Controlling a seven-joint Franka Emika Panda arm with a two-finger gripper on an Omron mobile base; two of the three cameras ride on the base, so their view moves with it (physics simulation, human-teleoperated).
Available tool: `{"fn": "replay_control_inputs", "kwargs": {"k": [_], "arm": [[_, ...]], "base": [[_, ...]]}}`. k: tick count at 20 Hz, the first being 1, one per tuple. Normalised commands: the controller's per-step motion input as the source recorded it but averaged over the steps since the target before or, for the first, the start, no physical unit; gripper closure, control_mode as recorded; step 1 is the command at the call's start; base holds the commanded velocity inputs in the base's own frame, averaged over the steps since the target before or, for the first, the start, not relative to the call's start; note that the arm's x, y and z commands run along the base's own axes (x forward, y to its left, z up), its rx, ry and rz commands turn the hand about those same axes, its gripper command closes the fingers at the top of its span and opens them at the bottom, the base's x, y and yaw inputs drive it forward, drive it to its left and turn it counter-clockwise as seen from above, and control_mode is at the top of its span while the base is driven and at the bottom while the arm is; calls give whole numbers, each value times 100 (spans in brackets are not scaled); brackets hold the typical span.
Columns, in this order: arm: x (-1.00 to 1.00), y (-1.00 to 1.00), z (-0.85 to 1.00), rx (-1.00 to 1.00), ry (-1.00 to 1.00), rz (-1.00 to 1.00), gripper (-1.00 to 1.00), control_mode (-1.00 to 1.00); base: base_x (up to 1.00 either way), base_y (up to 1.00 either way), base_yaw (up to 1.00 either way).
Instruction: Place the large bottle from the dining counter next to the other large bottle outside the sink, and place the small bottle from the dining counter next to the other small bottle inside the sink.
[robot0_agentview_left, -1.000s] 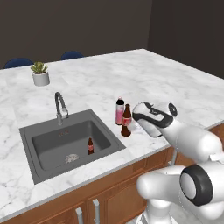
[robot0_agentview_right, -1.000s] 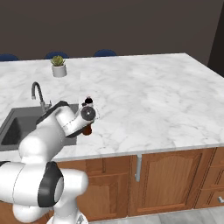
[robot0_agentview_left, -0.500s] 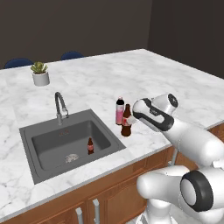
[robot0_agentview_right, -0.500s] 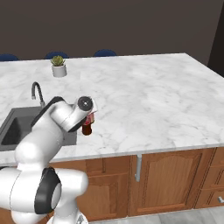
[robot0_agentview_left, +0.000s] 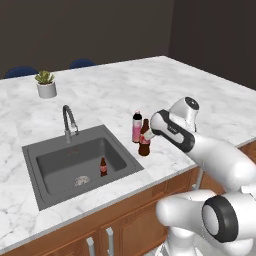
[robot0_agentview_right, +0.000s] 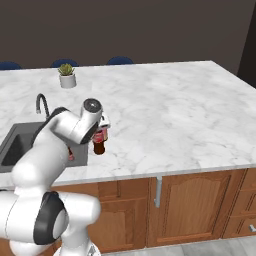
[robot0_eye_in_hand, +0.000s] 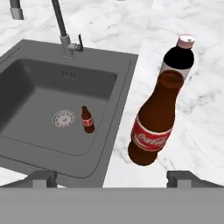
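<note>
Lifted back from the brown bottle since a second ago, the gripper now hangs above it with its jaws spread wide and nothing between them; the two dark fingertips sit at the bottom corners of the hand view, well clear of the glass. In the left base view the gripper is just at 3 o'clock of the bottle's neck. That brown bottle stands upright on the marble counter, outside the sink, just beside the pink-labelled bottle, which is at its 11 o'clock in the left base view. Inside the basin a small bottle stands upright near the drain. At 12 o'clock of the basin rises the curved tap, and farther back at 11 o'clock sits a potted plant.
</note>
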Motion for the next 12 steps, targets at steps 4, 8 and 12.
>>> {"fn": "replay_control_inputs", "kwargs": {"k": [4, 8, 12], "arm": [[-40, 0, 0, -10, 15, -4, -100, -100], [-51, 0, 0, -11, 7, -6, -100, -100], [-44, 0, 0, -11, 0, -6, -100, -100]], "base": [[0, 0, 0], [0, 0, 0], [0, 0, 0]]}}
